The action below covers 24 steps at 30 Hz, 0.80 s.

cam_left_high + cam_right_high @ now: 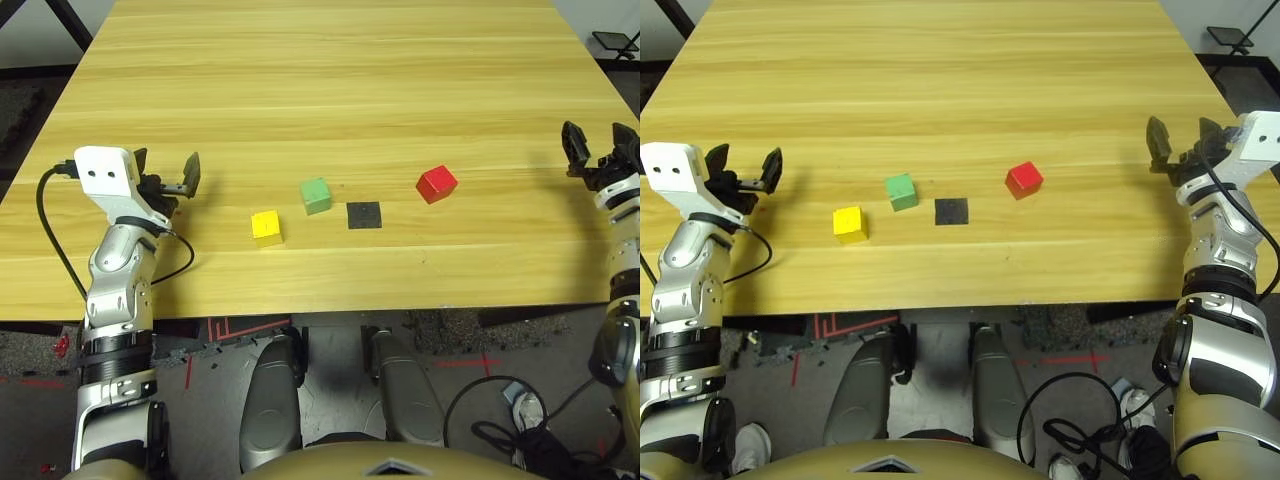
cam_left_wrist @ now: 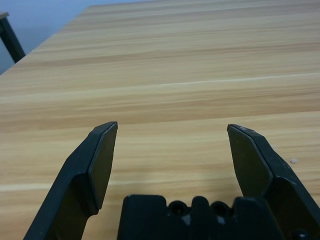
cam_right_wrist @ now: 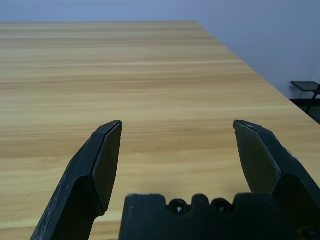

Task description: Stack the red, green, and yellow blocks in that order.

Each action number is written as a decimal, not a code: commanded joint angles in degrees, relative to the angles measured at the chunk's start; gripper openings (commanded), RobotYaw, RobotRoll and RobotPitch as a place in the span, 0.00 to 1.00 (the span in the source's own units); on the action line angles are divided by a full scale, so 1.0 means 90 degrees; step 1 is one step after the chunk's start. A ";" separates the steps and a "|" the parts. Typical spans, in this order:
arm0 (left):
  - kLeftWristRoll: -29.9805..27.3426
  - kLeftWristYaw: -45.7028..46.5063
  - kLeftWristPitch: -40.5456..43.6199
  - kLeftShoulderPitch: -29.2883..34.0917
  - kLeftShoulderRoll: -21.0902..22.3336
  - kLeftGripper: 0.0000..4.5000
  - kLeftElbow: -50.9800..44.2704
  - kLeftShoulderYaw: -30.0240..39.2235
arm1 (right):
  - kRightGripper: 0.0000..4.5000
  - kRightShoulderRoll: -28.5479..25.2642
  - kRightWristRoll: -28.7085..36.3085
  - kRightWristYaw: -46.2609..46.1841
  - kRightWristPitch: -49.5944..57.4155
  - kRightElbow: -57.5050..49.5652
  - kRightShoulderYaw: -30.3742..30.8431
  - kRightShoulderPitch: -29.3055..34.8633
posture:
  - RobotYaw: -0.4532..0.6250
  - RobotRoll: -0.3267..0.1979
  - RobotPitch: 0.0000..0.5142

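Three small cubes lie near the table's front edge. The yellow block (image 1: 266,226) is furthest left, the green block (image 1: 316,195) sits just right of it and a little further back, and the red block (image 1: 437,184) is at the right. My left gripper (image 1: 165,176) hovers open at the table's left side, well left of the yellow block, with nothing between its fingers (image 2: 100,165). At the table's right edge my right gripper (image 1: 1180,140) is open and empty too, far right of the red block, with its fingers (image 3: 105,160) spread wide.
A flat black square patch (image 1: 364,214) lies on the wooden table (image 1: 330,90) between the green and red blocks. A black cable (image 1: 55,235) loops off the left wrist over the table's left edge. A dark stand (image 1: 615,42) is beyond the far right corner.
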 commanded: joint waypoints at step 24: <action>-0.2177 -0.4793 0.3841 -0.1990 0.2772 0.99 -0.1516 -0.1905 | 1.00 -0.1022 -0.2127 0.6631 0.0454 0.0165 0.3688 -0.2654 | 0.53 0.47 0.43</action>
